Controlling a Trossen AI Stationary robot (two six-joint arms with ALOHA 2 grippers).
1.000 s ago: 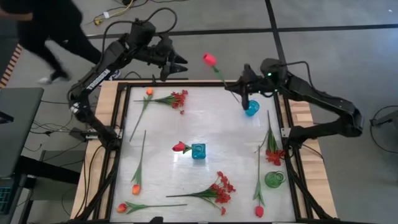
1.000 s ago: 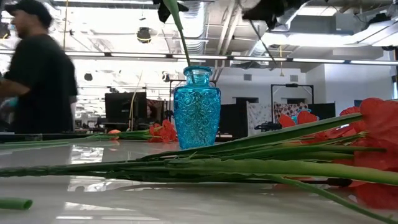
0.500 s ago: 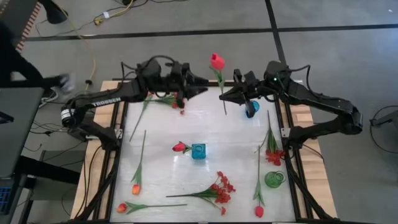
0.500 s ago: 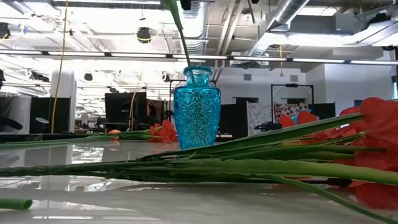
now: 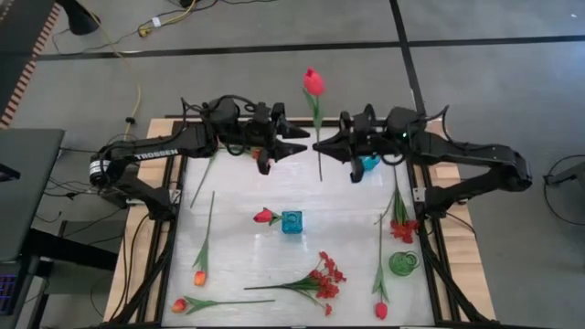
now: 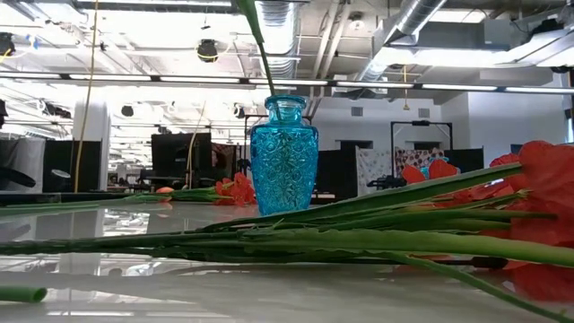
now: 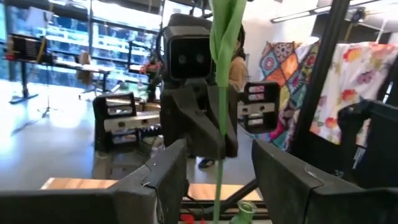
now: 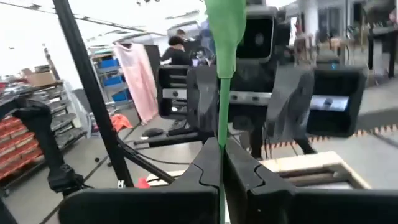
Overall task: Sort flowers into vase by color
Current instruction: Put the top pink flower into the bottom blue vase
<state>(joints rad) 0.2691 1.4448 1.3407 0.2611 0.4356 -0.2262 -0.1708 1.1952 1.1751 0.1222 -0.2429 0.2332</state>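
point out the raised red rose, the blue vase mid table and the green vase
raised red rose (image 5: 313,82), high view, on its red bud
blue vase (image 5: 292,222), high view, on its mouth
green vase (image 5: 403,263), high view, on its rim

Both arms are stretched toward each other over the far side of the table. The left gripper (image 5: 299,146) is held open. The right gripper (image 5: 327,144) is held tightly closed, facing the left one.
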